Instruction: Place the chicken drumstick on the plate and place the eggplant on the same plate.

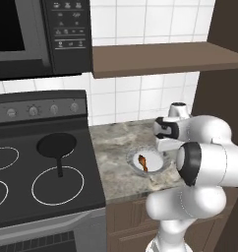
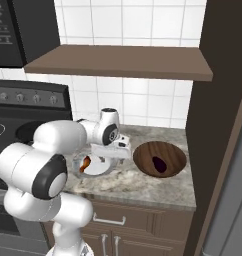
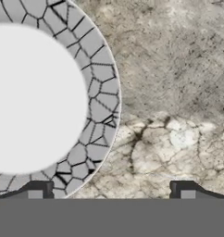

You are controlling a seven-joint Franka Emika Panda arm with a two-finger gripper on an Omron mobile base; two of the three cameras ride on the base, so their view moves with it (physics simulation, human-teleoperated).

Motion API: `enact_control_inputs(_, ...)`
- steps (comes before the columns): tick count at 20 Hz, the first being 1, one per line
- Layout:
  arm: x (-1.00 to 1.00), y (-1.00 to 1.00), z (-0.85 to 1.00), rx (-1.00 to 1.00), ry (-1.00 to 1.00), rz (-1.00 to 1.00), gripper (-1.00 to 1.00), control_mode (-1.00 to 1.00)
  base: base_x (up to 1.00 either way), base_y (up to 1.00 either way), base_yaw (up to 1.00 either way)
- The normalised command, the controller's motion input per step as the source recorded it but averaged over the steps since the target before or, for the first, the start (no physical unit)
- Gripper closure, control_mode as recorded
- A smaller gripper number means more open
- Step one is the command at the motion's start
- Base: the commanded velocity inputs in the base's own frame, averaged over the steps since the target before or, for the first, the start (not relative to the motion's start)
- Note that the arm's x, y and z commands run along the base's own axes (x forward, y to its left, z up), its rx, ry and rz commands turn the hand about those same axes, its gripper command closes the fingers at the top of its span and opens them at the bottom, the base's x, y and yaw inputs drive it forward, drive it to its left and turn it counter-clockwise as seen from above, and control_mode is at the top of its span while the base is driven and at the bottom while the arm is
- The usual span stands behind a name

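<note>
a black frying pan (image 1: 56,146) sits on the dark stove (image 1: 22,197) at the left. to its right, on the speckled stone surface (image 1: 113,152), the chicken drumstick (image 1: 142,162) lies on the plate (image 1: 133,160). the white arm bends over the plate, and its claw (image 3: 111,187) hangs above the plate's grey rim and the surface beside it, fingertips (image 3: 40,189) spread wide, holding nothing. further right, the dark eggplant (image 2: 158,163) rests inside a brown wooden bowl (image 2: 143,157)
</note>
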Motion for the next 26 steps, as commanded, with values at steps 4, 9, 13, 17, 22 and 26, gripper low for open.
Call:
enact_control_inputs(4,0.00,-0.53,0.34,0.01,0.00,0.02,-1.00,-1.00,0.00,0.00,0.00)
enact_control_inputs(9,0.00,-0.51,0.13,0.01,0.00,0.00,-1.00,-1.00,0.00,0.00,0.00)
enact_control_inputs(13,0.00,-0.63,0.00,0.02,0.00,0.00,-1.00,-1.00,0.00,0.00,0.00)
enact_control_inputs(17,0.00,-0.67,0.00,0.07,0.00,0.00,-1.00,-1.00,0.00,0.00,0.00)
enact_control_inputs(22,0.07,-0.58,0.00,0.09,0.00,0.02,-1.00,-1.00,0.00,0.00,0.00)
enact_control_inputs(26,0.30,-0.49,0.00,0.09,0.00,0.05,-1.00,-1.00,0.00,0.00,0.00)
